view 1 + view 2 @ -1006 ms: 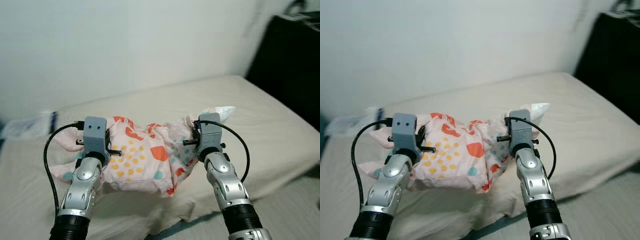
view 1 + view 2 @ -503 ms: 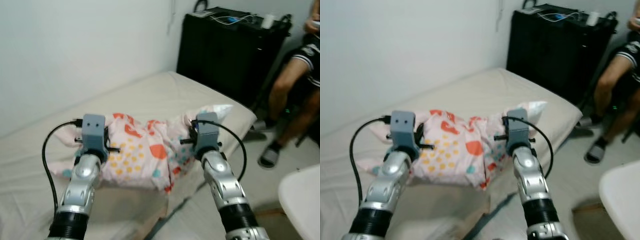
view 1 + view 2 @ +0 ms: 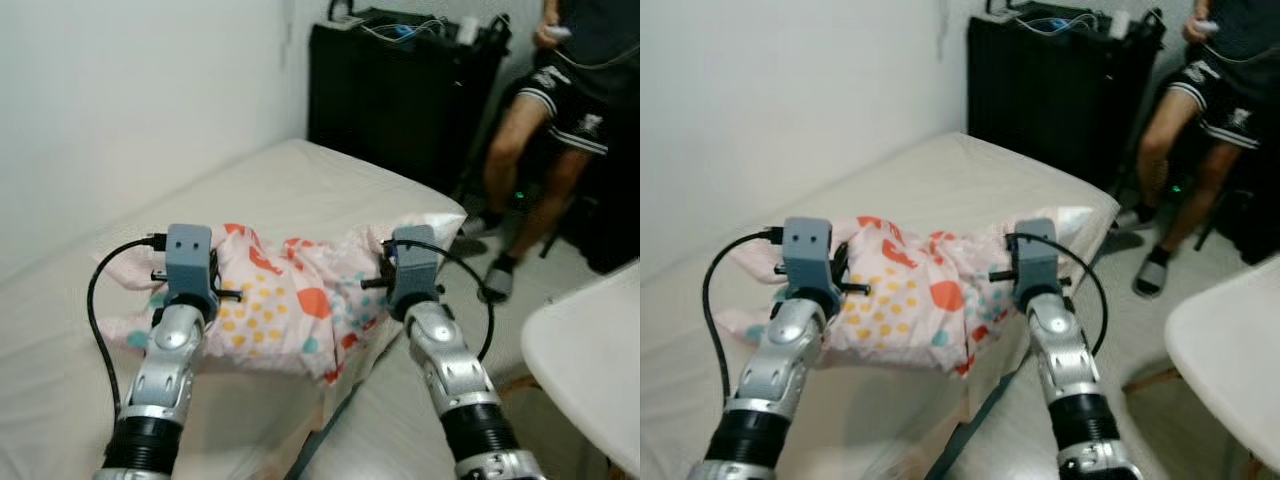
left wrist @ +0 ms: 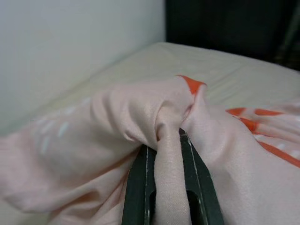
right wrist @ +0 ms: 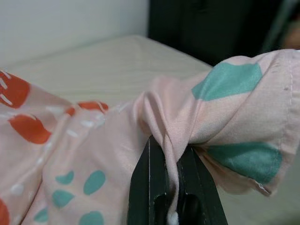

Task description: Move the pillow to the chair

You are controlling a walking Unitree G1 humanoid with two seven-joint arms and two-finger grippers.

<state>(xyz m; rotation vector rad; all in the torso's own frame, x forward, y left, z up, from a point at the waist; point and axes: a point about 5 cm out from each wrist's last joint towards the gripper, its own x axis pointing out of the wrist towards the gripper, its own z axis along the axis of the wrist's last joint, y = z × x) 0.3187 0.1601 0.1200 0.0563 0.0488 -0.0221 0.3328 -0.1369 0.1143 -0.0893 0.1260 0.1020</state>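
A pink pillow (image 3: 290, 305) with orange, yellow and teal spots hangs between my two arms, held above the beige bed (image 3: 330, 185). My left gripper (image 4: 168, 140) is shut on a pinched fold of the pillow's cloth at its left end. At the right end, my right gripper (image 5: 169, 150) is shut on another bunched fold. The grey wrist housings (image 3: 190, 258) stand at both sides of the pillow in the eye views. A white chair seat (image 3: 590, 360) curves in at the lower right.
A black cabinet (image 3: 400, 80) with cables on top stands against the white wall beyond the bed's end. A person sits to its right, bare legs (image 3: 520, 170) and sandalled feet on the floor between the bed and the white chair.
The camera has swung to the right: the cabinet, the seated person and the white chair have come into view. The pillow stays gripped between both arms.
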